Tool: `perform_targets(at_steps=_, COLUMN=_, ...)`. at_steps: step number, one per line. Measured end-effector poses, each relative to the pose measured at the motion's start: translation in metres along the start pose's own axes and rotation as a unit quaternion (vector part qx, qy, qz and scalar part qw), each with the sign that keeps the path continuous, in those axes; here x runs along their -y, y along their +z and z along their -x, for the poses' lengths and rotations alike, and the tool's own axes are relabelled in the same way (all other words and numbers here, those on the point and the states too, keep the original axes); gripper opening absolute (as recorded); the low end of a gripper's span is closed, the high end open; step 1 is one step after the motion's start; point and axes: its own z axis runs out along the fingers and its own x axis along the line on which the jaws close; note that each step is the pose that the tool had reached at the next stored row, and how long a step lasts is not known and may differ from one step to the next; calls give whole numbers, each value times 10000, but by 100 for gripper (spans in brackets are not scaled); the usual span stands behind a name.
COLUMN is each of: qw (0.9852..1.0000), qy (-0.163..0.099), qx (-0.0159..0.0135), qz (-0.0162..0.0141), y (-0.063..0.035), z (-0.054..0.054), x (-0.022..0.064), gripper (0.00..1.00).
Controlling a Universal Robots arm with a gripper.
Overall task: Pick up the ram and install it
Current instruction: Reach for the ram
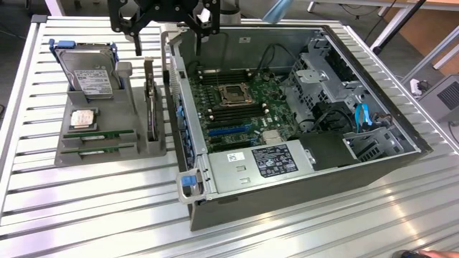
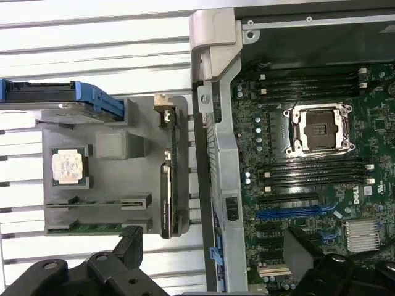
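Observation:
Two ram sticks (image 1: pixel 99 134) lie edge-up in the front slots of a grey holder (image 1: pixel 107 156) on the exterior view's left; the wrist view shows two green edges of the ram (image 2: pixel 86 229). My black gripper (image 1: pixel 169 37) hangs open high above the gap between the holder and the open computer case (image 1: pixel 287 107), holding nothing. Its fingertips (image 2: pixel 129 246) frame the wrist view, well apart from the ram. The motherboard's dark memory slots (image 2: pixel 308 176) (image 1: pixel 233 114) lie beside the processor socket (image 2: pixel 318 126).
The holder also carries a silver hard drive (image 1: pixel 90 72), a processor chip (image 1: pixel 83 118) and an upright dark expansion card (image 1: pixel 150 107). The case wall (image 1: pixel 176 107) stands right beside the holder. A hand (image 1: pixel 423 253) shows at the table's near corner.

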Motion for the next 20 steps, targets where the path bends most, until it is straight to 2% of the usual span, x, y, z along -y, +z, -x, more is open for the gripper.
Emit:
perform_targets(at_steps=12, qw=10000, qy=0, qx=0, qz=0, y=-4, z=-199, x=28, gripper=99)
perform_targets(at_steps=13, qw=10000, qy=0, qx=0, qz=0, y=-5, z=-252, x=35, gripper=99)
perform_targets(at_steps=20, qw=10000, qy=0, qx=0, qz=0, y=-8, z=-377, x=51, gripper=99)
